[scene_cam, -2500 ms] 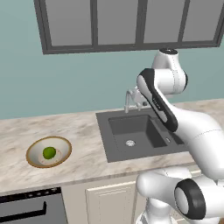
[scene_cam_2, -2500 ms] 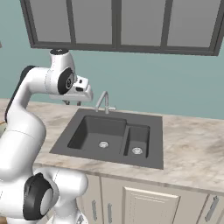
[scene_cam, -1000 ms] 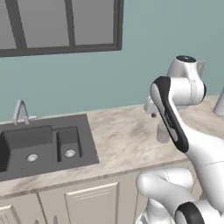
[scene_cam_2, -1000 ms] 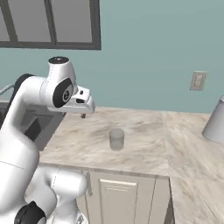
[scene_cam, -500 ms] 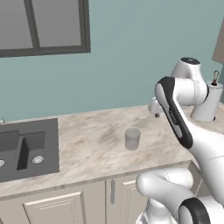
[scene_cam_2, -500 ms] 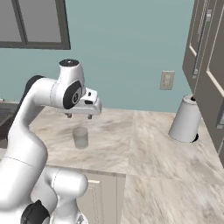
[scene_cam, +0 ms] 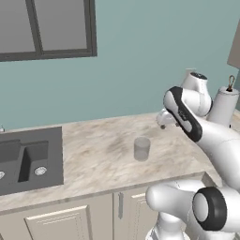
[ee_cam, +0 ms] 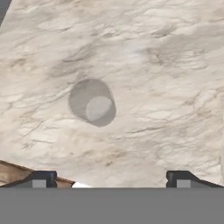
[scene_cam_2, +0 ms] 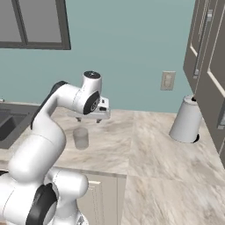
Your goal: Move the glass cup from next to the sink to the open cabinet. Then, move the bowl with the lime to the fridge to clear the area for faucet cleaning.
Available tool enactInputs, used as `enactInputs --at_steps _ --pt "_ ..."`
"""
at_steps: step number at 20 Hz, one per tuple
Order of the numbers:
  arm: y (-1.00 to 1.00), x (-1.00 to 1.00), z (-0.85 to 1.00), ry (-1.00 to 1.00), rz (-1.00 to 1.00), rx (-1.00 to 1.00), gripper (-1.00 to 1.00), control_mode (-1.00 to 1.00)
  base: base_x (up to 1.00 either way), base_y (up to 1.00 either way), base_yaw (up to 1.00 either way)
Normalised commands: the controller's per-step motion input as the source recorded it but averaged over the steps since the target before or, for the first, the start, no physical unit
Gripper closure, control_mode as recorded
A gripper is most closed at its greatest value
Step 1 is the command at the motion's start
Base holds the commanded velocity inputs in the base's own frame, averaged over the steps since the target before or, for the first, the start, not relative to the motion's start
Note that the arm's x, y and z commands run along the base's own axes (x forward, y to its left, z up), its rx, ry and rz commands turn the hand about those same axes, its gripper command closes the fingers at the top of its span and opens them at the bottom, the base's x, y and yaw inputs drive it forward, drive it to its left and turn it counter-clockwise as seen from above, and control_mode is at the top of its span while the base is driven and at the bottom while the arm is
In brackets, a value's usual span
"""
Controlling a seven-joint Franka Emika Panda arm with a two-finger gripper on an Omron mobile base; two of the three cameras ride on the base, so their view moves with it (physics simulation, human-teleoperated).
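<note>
Gripper [ee_cam: 109, 178] open, above upright glass cup [ee_cam: 92, 102]

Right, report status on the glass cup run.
Gripper open, above the counter, holding nothing. Glass cup upright on counter, untouched. Nothing between gripper and cup.

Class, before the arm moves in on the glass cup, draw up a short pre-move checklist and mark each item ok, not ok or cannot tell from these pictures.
1. Glass cup upright on the counter: ok.
2. Gripper open and empty: ok.
3. Cup in the hand view, ahead of the fingertips: ok.
4. Gripper centred over the cup: not ok; it hangs above and beside it.
5. Counter around the cup free of things: ok.
6. Open cabinet within reach: cannot tell.
</note>
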Motion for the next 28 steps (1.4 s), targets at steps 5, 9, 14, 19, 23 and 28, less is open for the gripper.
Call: enactInputs --at_steps 5,9,14,19,23,28 --pt "0.60 0.33 -0.23 0.04 0.00 -0.13 -1.00 -1.00 0.00 0.00 0.00" --pt "0.26 0.39 -0.35 0.04 -0.02 -0.11 -1.00 -1.00 0.00 0.00 0.00" --pt "0.00 0.36 -0.47 0.01 -0.09 -0.01 -1.00 -1.00 0.00 0.00 0.00" --pt "0.00 0.27 -0.54 0.03 -0.06 0.00 -1.00 -1.00 0.00 0.00 0.00" --pt "0.00 0.23 -0.53 0.01 -0.06 0.00 -1.00 -1.00 0.00 0.00 0.00" --pt "0.00 0.22 -0.46 0.00 -0.05 0.00 -1.00 -1.00 0.00 0.00 0.00"
